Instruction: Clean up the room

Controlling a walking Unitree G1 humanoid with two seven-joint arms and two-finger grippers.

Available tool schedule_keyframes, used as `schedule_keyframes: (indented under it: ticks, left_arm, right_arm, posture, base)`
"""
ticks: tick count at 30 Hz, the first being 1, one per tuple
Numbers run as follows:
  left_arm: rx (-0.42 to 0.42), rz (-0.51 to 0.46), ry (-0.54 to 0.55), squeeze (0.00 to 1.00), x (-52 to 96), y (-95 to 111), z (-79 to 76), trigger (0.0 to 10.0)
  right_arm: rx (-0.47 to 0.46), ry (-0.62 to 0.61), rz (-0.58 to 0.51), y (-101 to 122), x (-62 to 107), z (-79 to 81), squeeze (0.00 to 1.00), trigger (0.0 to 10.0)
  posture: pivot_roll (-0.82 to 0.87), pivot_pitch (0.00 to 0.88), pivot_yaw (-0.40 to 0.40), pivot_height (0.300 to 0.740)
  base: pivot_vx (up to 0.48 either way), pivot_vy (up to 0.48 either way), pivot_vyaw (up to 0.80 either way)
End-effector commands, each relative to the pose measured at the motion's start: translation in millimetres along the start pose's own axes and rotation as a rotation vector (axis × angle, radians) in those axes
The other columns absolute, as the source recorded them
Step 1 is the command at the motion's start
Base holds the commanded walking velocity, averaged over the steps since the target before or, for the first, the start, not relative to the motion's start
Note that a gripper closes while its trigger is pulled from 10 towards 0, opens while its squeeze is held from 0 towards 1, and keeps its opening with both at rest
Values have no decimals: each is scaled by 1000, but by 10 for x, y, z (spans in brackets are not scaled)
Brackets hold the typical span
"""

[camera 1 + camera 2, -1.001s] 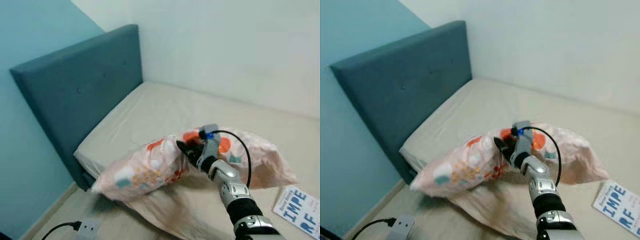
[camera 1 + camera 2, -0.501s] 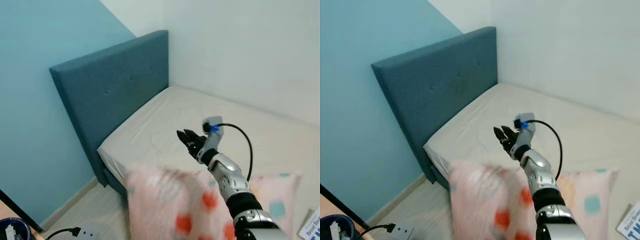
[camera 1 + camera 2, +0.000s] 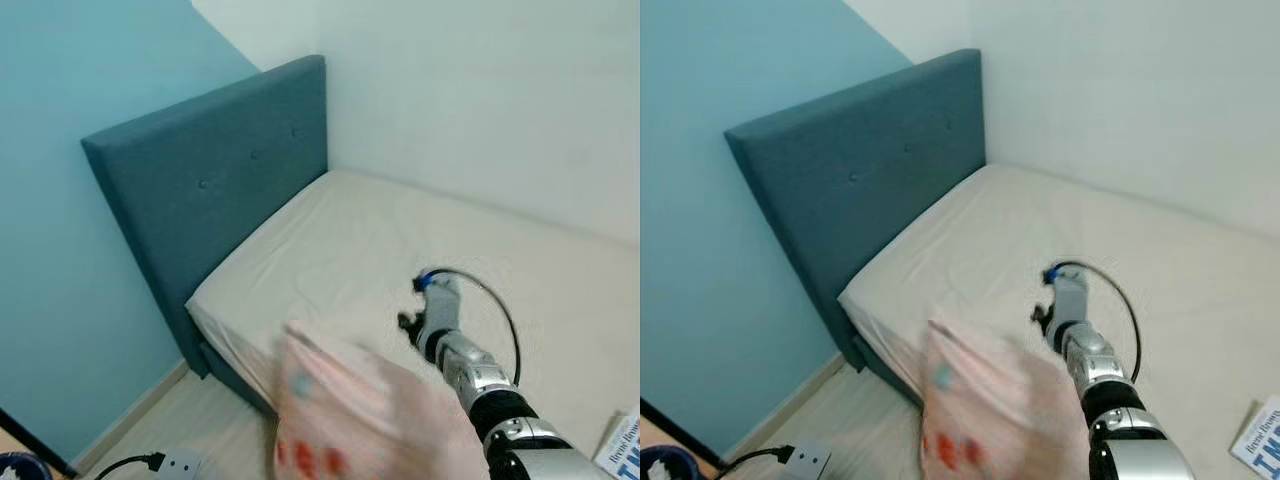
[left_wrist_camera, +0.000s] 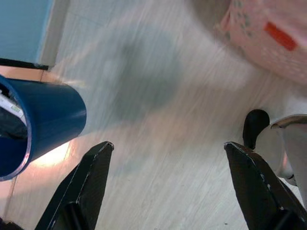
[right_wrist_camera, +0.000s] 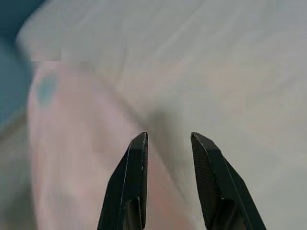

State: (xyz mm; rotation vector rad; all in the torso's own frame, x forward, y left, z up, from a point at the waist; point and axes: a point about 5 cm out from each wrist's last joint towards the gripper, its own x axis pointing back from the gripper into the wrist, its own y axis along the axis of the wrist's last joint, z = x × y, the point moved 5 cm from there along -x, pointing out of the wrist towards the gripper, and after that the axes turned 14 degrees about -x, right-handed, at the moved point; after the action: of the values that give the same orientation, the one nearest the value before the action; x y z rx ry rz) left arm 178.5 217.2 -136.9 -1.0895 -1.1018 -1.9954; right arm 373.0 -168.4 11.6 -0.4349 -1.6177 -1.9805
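A pink pillow [image 3: 350, 420] with coloured patches is blurred at the near edge of the bed [image 3: 380, 230], close below me. My right gripper [image 3: 407, 322] hovers over the beige sheet just beyond the pillow. In the right wrist view the right gripper [image 5: 169, 143] is open with nothing between its fingers, and the pillow [image 5: 72, 143] lies beside them. My left gripper [image 4: 168, 148] hangs open over the pale floor, with a corner of the pillow [image 4: 268, 33] farther off.
A dark blue headboard [image 3: 200, 190] stands against the blue wall on the left. A power strip [image 3: 175, 463] with its cable lies on the floor. A blue bin [image 4: 38, 124] stands near the left gripper. A printed booklet [image 3: 622, 450] lies on the bed at right.
One second ago the right gripper held the pillow over the bed; it has let go. The pillow has dropped toward the bed's near edge, and the gripper has come lower and closer.
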Motion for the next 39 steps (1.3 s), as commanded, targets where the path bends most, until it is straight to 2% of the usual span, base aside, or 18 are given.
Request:
schedule_keyframes:
  ticks: [1,3,4,5,12,16,17,19,21,24,27,29,31,32,33,34,35,39]
  left_arm:
    - [11,-1,-2,0,5,-27,5,10000]
    - [12,-2,-2,0,5,-28,5,10000]
    - [13,-3,-2,0,6,-28,3,10000]
    - [13,-5,-4,0,6,-28,-2,10000]
    - [25,-13,-19,0,7,-16,-39,10000]
    - [67,-22,-49,0,8,-3,-93,10000]
    - [67,-22,-49,0,8,-3,-93,10000]
    - [87,-32,-73,0,9,12,-134,10000]
    - [94,-33,-83,0,10,16,-154,10000]
    - [93,-34,-103,0,12,33,-243,10000]
    - [92,-35,-113,0,14,57,-331,10000]
    - [99,-33,-121,0,19,71,-418,10000]
    - [104,-29,-122,0,25,62,-463,10000]
    - [104,-29,-122,0,25,62,-463,10000]
    - [105,-22,-123,0,31,31,-485,10000]
    - [105,-22,-123,0,31,31,-485,10000]
    - [104,-17,-123,0,35,7,-494,10000]
    - [101,-7,-121,0,43,-57,-486,10000]
  right_arm:
    - [18,32,49,-105,-14,70,0,10000]
    - [9,67,50,-101,-14,113,0,10000]
    - [0,100,51,-90,-11,151,153,10000]
    - [-7,117,57,-82,-6,161,1000,10000]
    - [0,113,97,-106,17,95,1000,10000]
    - [4,282,151,-166,64,285,1000,10000]
    - [4,282,151,-166,64,285,1000,10000]
    - [9,396,169,-144,120,387,1000,10000]
    - [17,419,179,-133,137,385,1000,10000]
    - [111,395,254,-179,149,279,1000,10000]
    - [184,381,300,-229,138,272,1000,10000]
    - [250,415,333,-301,118,388,1000,10000]
    - [335,454,301,-323,81,540,1000,10000]
    - [335,454,301,-323,81,540,1000,10000]
    - [345,424,221,-261,13,646,255,10000]
    - [345,424,221,-261,13,646,255,10000]
    - [300,417,207,-258,-8,699,0,10000]
    - [283,445,236,-334,-13,805,0,10000]
  posture:
    - [-77,0,15,740]
    - [-76,0,13,740]
    - [-76,0,13,740]
    - [-78,0,14,740]
    - [-80,0,8,740]
    - [-77,5,7,740]
    - [-77,5,7,740]
    - [-74,12,5,740]
    - [-72,15,4,740]
    - [-71,30,0,740]
    - [-69,38,-4,740]
    - [-63,59,-11,740]
    - [-57,75,-14,740]
    - [-57,75,-14,740]
    - [-40,94,-18,740]
    - [-40,94,-18,740]
    - [-31,98,-21,740]
    - [-21,113,-25,740]
  base:
    - [0,0,0]
    - [0,0,0]
    - [0,0,0]
    - [0,0,0]
    - [0,0,0]
    - [0,0,0]
    - [0,0,0]
    - [0,0,0]
    - [0,0,0]
    - [0,0,0]
    - [0,0,0]
    - [0,0,0]
    - [0,0,0]
    - [0,0,0]
    - [0,0,0]
    - [0,0,0]
    - [0,0,0]
    - [0,0,0]
